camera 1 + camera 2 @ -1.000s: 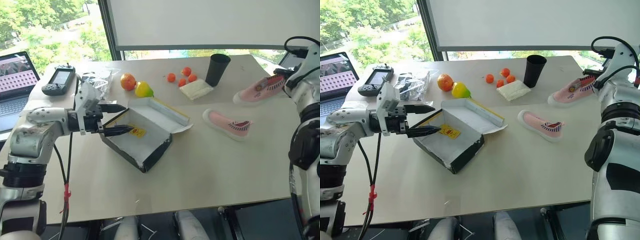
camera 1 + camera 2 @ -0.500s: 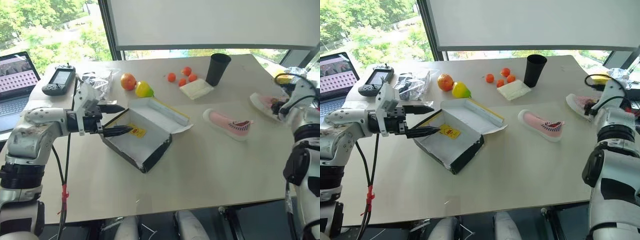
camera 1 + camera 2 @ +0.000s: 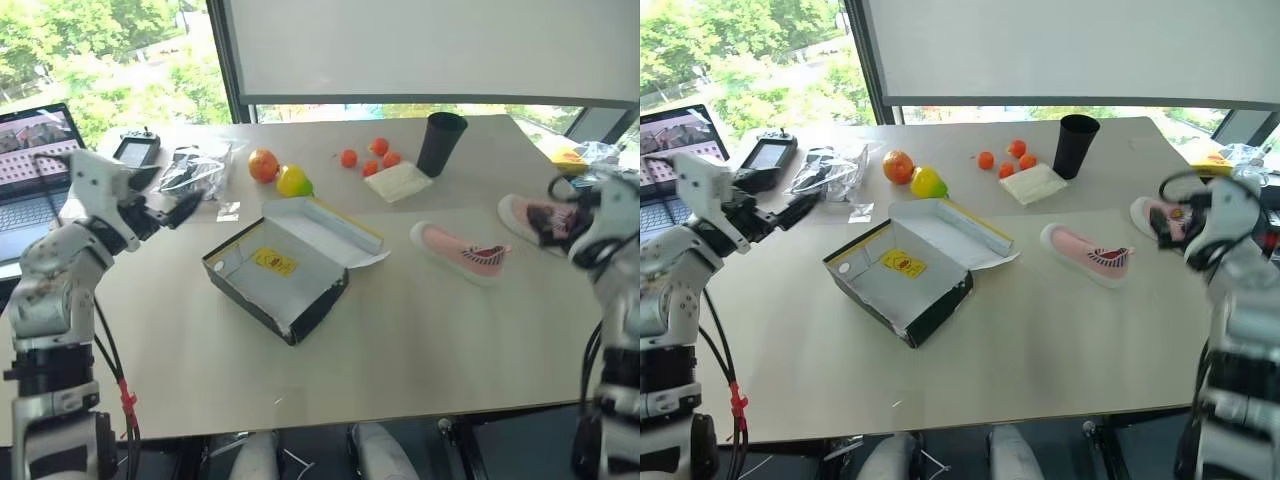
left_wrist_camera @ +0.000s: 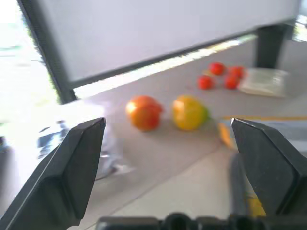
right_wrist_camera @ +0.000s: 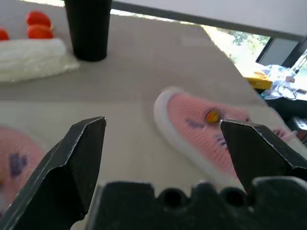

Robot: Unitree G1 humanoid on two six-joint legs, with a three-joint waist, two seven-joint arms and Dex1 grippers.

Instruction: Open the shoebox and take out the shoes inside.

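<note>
Two black fingers (image 5: 79, 158) stand wide apart over the pale worktop (image 5: 124, 100). Between them lies a pink shoe (image 5: 201, 132) with a white sole, apart from both. A second pink shoe (image 5: 17, 158) shows partly beside one finger. Farther off stand a black cup (image 5: 88, 28), a white cloth (image 5: 31, 57) and small red fruits (image 5: 36, 24).

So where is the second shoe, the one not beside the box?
In the head views it lies on the table's far right edge, the second shoe just ahead of the right tool, right of the other shoe.

Beige table (image 3: 420, 330) carries the open shoebox (image 3: 285, 275), two pink shoes (image 3: 460, 250), fruit, black cup (image 3: 440, 143)
</note>
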